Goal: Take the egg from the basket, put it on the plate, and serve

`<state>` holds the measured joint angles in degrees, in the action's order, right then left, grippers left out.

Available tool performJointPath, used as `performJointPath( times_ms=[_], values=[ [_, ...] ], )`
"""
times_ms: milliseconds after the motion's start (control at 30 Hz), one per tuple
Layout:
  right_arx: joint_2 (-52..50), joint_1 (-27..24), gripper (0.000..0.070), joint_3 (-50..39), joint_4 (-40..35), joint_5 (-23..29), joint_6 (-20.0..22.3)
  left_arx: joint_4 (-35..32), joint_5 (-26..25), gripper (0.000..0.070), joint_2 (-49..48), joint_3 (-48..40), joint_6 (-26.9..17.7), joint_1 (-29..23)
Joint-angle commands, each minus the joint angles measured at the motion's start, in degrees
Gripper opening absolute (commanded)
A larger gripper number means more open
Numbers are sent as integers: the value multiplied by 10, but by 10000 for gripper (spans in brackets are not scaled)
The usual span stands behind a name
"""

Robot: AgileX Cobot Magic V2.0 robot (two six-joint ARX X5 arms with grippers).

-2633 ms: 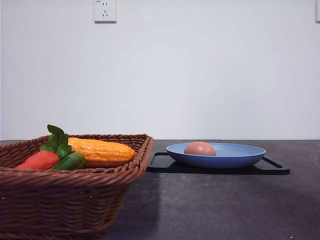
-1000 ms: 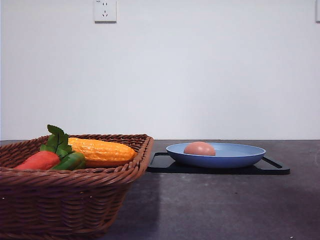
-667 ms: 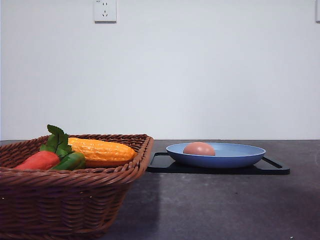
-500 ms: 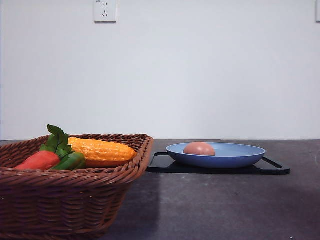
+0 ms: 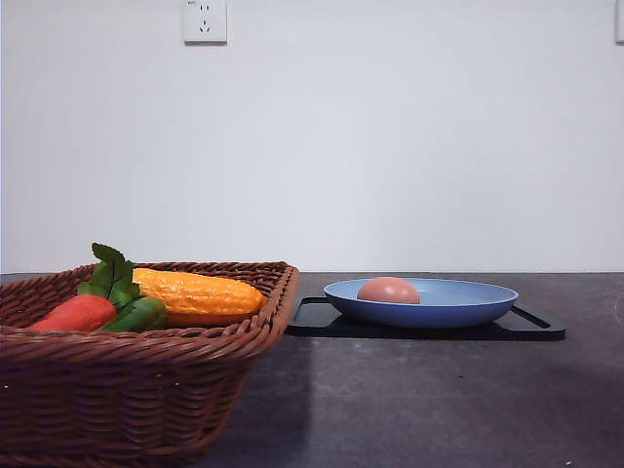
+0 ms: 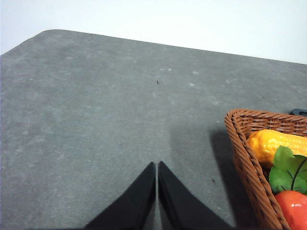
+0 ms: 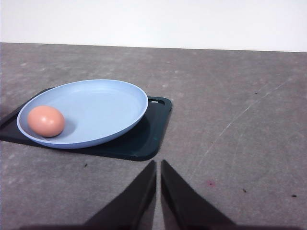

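The left gripper (image 6: pixel 157 165), seen from its wrist camera, has its two black fingers pressed together with only a hairline seam between them, and nothing is held. It hangs over bare grey tabletop (image 6: pixel 96 120). Off to one side is a corner of the woven wicker basket (image 6: pixel 242 143), apart from the fingers. Inside that corner lie the end of a bumpy orange-yellow corn cob (image 6: pixel 276 143), a green leaf (image 6: pixel 288 172) and the red-orange top of a carrot (image 6: pixel 295 211).

In the right wrist view the right gripper (image 7: pixel 158 165) is likewise closed, its dark fingers meeting at a thin line and gripping nothing. It sits above the grey table, near a corner of the flat black tray (image 7: pixel 144 139) but not touching it. On the tray rests the round blue plate (image 7: pixel 105 105). The pinkish-brown egg (image 7: pixel 46 120) lies in the plate, close against the rim on the side away from the gripper.

In the front view the basket (image 5: pixel 127 390) stands at the left, holding the corn cob (image 5: pixel 200 292) and the carrot (image 5: pixel 78 312) with its green leaves (image 5: pixel 112 273). To its right, just beside the basket's rim, the tray (image 5: pixel 322 322) carries the plate (image 5: pixel 468 302), and the egg (image 5: pixel 388 290) sits in the plate's left part. A white wall socket (image 5: pixel 205 19) is high on the wall behind.
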<state>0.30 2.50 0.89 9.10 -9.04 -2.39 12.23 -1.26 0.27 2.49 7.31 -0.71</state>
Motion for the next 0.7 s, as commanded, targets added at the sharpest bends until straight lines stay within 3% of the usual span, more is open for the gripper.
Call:
performJointPath(
  times_ms=[0, 667],
  values=[
    [-1, 0, 0, -4, 0, 1, -6, 10, 0, 0, -1, -13, 5, 0],
    [-1, 0, 0, -4, 0, 1, -6, 10, 0, 0, -1, -13, 5, 0]
  ],
)
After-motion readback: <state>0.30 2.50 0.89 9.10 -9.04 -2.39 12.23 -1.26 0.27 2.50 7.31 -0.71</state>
